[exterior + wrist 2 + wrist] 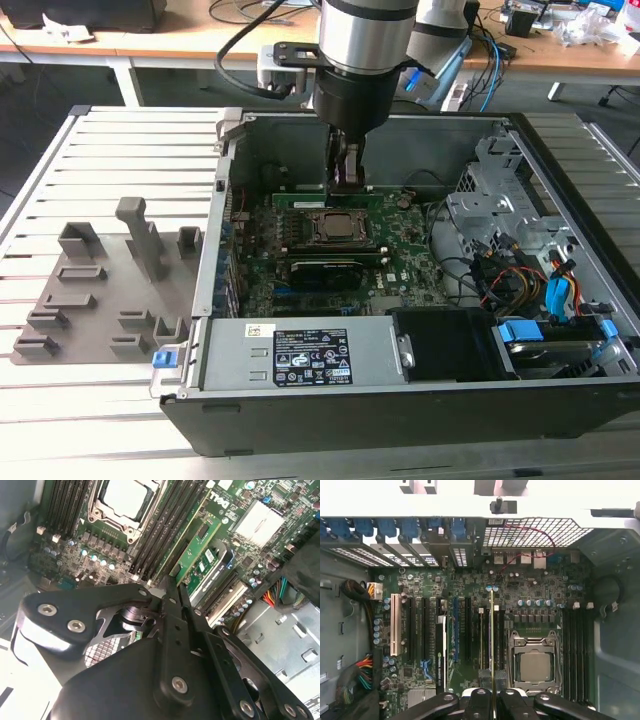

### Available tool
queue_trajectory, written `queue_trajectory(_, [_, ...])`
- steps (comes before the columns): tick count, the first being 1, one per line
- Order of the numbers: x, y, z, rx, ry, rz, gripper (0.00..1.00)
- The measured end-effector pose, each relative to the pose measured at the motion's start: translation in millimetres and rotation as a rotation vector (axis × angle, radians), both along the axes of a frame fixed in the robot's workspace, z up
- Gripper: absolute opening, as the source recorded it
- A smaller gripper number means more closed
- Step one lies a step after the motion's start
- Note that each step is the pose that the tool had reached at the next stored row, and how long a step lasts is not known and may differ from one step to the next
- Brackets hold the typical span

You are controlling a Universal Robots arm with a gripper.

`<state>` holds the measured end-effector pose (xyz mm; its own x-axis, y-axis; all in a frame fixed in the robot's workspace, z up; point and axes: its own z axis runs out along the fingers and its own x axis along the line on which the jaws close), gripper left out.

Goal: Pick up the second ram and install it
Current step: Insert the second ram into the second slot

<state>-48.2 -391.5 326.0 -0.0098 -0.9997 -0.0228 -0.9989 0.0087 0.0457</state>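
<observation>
Slatted metal bench, open PC case [560, 250] on it. Gripper [349, 178] jaws pinched on the second ram [492, 645], edge-on over slots beside CPU socket [532, 665]. Slim green strip, dark chips. Likely light, stiff, fragile: grip the top edge, mid-length.

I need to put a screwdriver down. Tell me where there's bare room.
Free: the slatted table beyond the grey fixture plate, and the slats in front of the computer case. Crowded: inside the case, around the processor socket and the gripper.
</observation>
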Motion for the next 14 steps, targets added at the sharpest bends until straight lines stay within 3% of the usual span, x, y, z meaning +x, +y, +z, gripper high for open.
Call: queue_trajectory(14, [0.0,0.0,-13.5,0.0000,0.0000,0.000,0.13])
